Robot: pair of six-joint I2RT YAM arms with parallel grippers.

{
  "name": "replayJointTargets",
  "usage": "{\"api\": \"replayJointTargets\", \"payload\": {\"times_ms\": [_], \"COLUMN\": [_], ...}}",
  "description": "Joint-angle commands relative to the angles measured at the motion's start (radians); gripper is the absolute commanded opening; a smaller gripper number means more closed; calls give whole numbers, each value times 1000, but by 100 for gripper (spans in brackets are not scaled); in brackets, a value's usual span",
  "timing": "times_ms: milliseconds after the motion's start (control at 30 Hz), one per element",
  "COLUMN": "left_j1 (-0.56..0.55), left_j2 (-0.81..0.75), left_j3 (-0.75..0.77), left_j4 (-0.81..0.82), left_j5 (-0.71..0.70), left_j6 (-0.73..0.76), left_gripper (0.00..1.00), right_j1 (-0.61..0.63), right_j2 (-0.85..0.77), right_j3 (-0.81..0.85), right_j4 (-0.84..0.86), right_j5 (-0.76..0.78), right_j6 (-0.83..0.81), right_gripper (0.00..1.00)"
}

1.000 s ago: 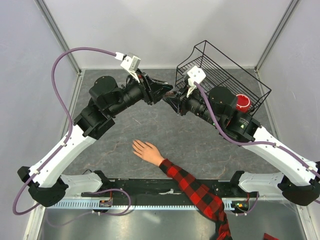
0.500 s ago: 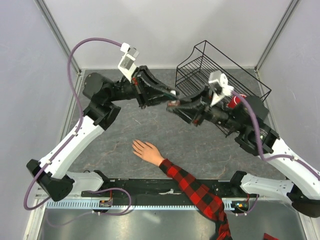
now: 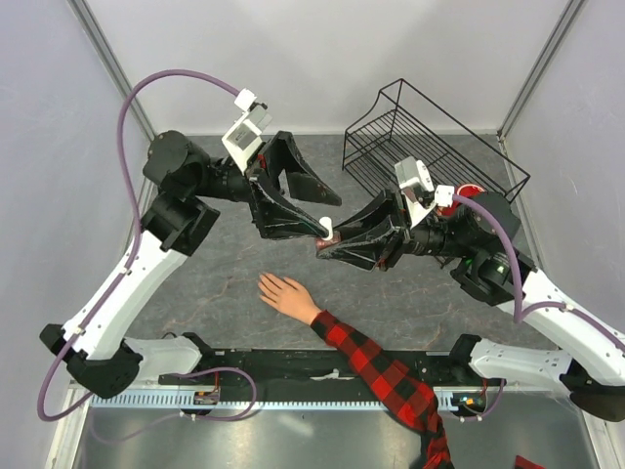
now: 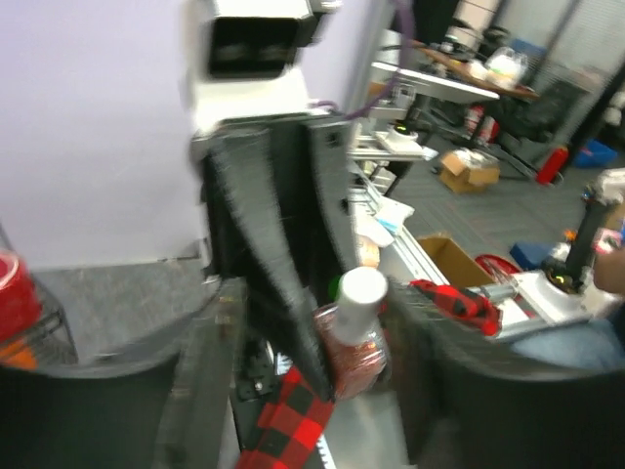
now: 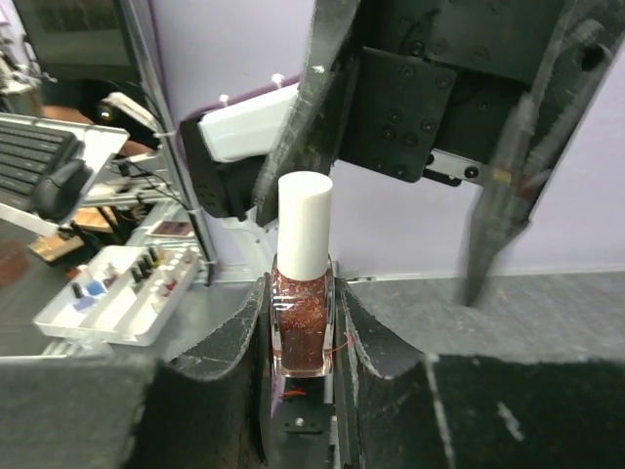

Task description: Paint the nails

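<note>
The pale hand [image 3: 283,293] lies flat on the table with spread fingers, on an arm in a red-and-black plaid sleeve [image 3: 381,371]; its nails are too small to make out. My right gripper [image 3: 324,244] is shut on a small dark red glitter bottle with a white cap [image 5: 301,332], held upright above the table, beyond the hand. My left gripper [image 3: 334,217] is open wide, its fingers on either side of the cap without gripping it. The bottle [image 4: 356,337] also shows in the left wrist view, blurred.
A black wire basket [image 3: 430,147] stands at the back right with a red cup [image 3: 473,200] at its near edge, partly behind my right arm. A black rail [image 3: 293,366] runs along the near table edge.
Both grippers have come nearer and higher from the back of the table towards the hand, the bottle staying in the right gripper. The left gripper's jaws now stand much wider apart.
</note>
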Motion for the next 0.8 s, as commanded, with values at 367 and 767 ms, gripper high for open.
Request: {"api": "replayJointTargets", "payload": {"times_ms": [367,767], "left_j1": [11,-104], "left_j2": [-211,-92], "left_j3": [-42,-21], "left_j4": [-448,-451], "left_j5": [-839,-1057], "left_j6": [345,351], "left_gripper": [67,62], "right_j1": [7,7], "right_j2": [101,123], "right_j3": [160,176], "right_j4": [-271,-260], "right_j5": [707,753], "right_j6": [-309,-313], "right_gripper": [0,0]}}
